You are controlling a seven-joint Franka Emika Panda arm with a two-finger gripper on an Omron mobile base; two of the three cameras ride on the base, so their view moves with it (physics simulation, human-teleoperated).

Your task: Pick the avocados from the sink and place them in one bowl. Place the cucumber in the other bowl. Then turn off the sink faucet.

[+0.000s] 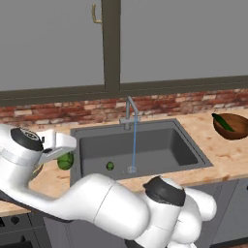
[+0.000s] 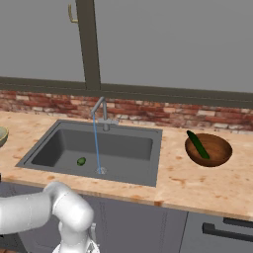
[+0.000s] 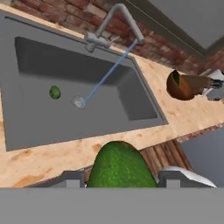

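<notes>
Brick wall (image 2: pixel 148 112) is backing a wooden desk (image 2: pixel 188 185) carrying the sink (image 2: pixel 148 175). One avocado (image 3: pixel 120 166) is sitting gripped between the jaws of the gripper (image 1: pixel 65 157), left of the sink; the second avocado (image 2: pixel 81 161) is lying in the basin. Water is running from the faucet (image 2: pixel 100 111). The cucumber (image 2: pixel 197 144) is resting in the brown bowl (image 2: pixel 213 153), right of the sink.

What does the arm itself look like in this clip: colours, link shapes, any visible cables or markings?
The arm is glossy white, built of thick rounded, tube-like links with dark grey to black caps at the joints, one ringed with a pale band near the wrist. The gripper is a white boxy block; its jaws are hidden in the base views. No loose cables or readable markings can be seen.
</notes>
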